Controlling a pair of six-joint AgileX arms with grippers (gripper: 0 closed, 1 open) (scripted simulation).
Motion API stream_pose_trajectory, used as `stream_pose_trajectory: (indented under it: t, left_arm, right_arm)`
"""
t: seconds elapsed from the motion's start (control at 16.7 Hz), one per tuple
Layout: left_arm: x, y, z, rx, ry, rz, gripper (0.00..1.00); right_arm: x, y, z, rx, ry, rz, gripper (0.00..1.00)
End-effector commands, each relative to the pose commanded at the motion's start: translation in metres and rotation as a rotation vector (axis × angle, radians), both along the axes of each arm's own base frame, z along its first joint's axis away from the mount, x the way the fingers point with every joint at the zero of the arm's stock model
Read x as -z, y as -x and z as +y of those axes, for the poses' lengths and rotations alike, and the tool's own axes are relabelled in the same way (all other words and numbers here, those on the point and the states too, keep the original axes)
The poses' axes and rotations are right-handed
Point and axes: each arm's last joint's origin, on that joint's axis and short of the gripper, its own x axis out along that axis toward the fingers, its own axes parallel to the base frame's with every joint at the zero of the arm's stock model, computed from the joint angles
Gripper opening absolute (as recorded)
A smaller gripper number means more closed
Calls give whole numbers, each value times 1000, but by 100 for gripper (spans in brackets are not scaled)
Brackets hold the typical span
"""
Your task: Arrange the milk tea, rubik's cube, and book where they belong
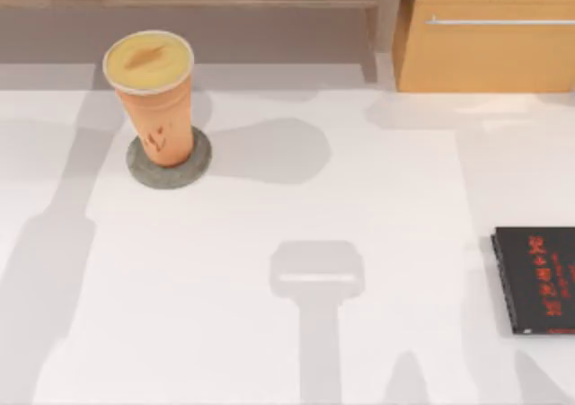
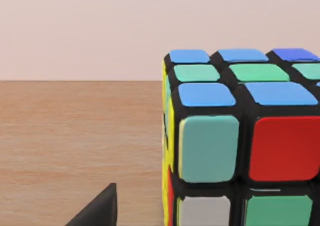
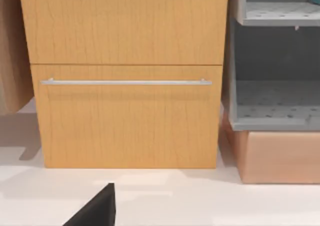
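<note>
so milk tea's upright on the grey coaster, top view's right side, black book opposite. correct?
Wrong side. In the top view the milk tea stands upright on the grey coaster at the table's left; the black book lies at the right edge.

Black wedge-shaped fingers (image 2: 97, 208), perhaps matte.

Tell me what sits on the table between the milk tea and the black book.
Nothing does. In the top view, the white table between the milk tea on its grey coaster and the black book carries just shadows.
</note>
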Motion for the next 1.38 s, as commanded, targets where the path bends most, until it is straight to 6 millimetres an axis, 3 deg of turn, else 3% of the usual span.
stream_pose_trajectory:
  t: [0.18, 0.3, 0.54, 0.66, 1.02, 1.26, 1.38]
  left_arm:
    - [-1, 1, 2, -4, 7, -3, 100]
    - [-8, 15, 5, -5, 35, -23, 100]
    - [-24, 74, 16, -9, 83, -70, 100]
    - [-20, 110, 21, -10, 84, -70, 100]
    - [33, 199, 31, -11, 11, -1, 100]
    - [110, 268, 35, -11, -64, 41, 100]
    - [154, 289, 37, -12, -76, 57, 100]
  right_arm:
    - [0, 0, 0, 0, 0, 0, 100]
    - [0, 0, 0, 0, 0, 0, 100]
    - [0, 0, 0, 0, 0, 0, 100]
    - [0, 0, 0, 0, 0, 0, 100]
    - [0, 0, 0, 0, 0, 0, 100]
    - [0, 0, 0, 0, 0, 0, 100]
    - [0, 0, 0, 0, 0, 0, 100]
